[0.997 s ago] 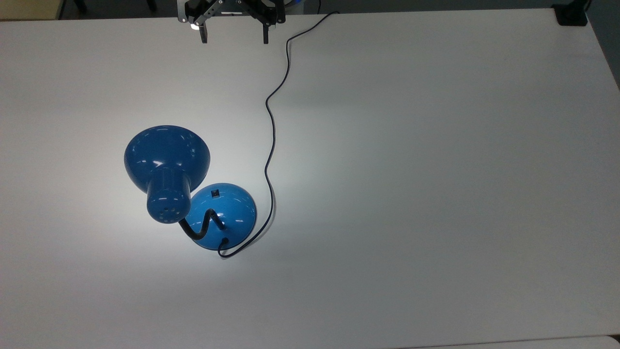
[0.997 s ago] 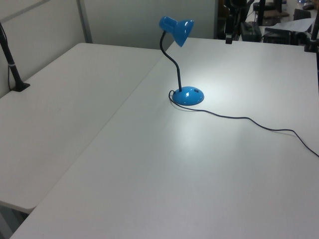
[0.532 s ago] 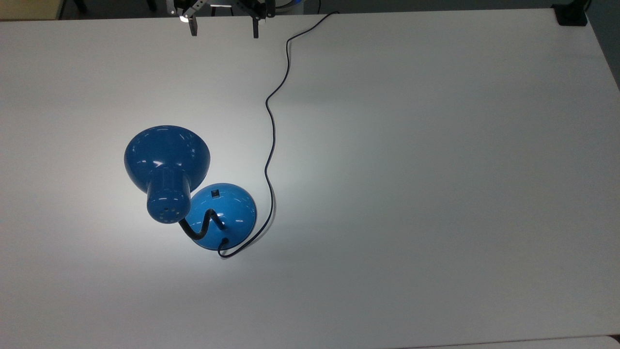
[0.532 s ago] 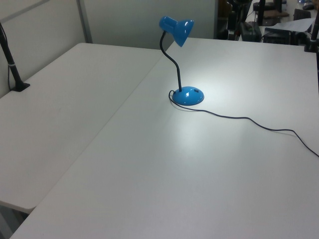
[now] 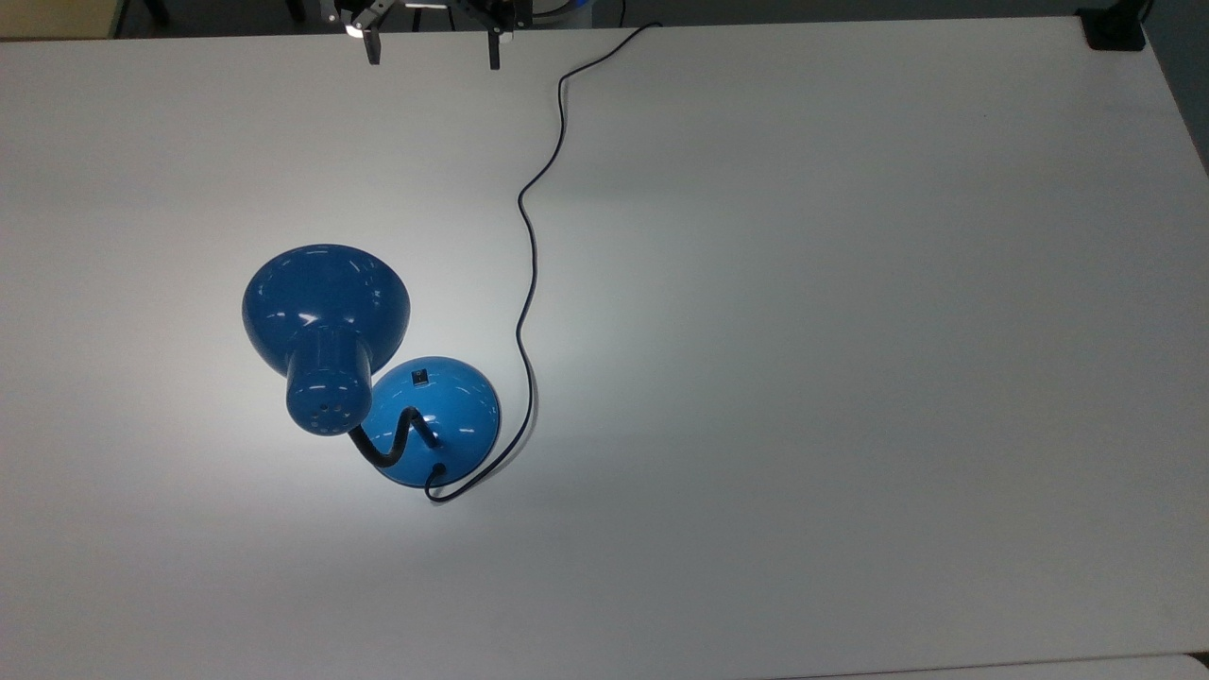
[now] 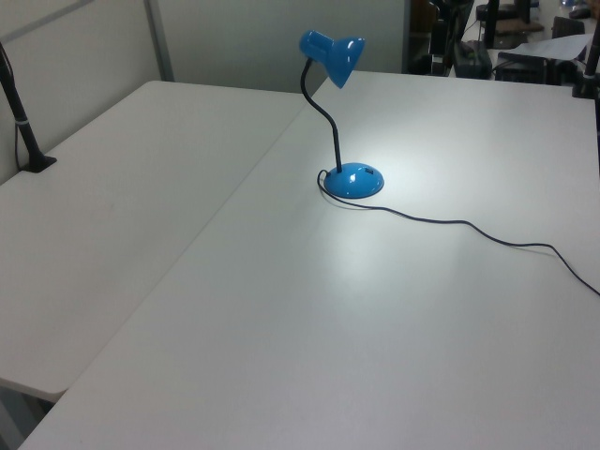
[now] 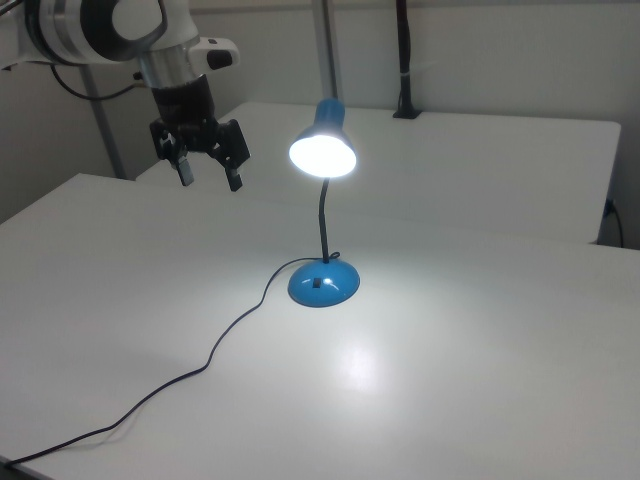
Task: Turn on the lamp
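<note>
The glossy blue desk lamp with its bell-shaped shade and black bendy neck stands lit at the centre of the right view, its round domed base on the white table, casting a bright pool there. The black two-finger gripper hangs in that frame's upper left, fingers spread wide and empty, well apart from the lamp. The thin black cord runs from the base up the top view's middle.

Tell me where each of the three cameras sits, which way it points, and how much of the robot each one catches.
Top view: overhead, looking straight down on the lamp and white table; the open claw at the top edge.
Left view: raised, behind the lit shade, facing the lamp across the table.
Right view: raised, facing the glowing shade; the claw and white arm at upper left.
All views share the lamp and its cord.
</note>
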`<state>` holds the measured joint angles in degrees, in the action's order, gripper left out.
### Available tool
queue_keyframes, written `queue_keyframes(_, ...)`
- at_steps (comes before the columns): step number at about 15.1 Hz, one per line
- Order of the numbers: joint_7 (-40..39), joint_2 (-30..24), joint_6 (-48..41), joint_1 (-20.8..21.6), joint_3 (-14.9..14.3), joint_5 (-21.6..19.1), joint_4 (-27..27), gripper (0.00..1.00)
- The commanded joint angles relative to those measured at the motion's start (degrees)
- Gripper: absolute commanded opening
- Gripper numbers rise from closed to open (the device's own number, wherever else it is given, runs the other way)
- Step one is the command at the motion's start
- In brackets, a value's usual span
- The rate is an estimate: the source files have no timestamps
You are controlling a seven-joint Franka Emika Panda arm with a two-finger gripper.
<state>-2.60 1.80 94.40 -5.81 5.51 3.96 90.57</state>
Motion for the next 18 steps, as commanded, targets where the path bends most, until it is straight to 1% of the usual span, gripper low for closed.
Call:
queue_keyframes(1, 0.93, -0.92, -1.85, 0.53, -0.68, 0.08, -0.13, 1.00)
queue_keyframes(18, 0.49, -0.92, -2.64, 0.45, -0.59, 0.17, -0.13, 1.00)
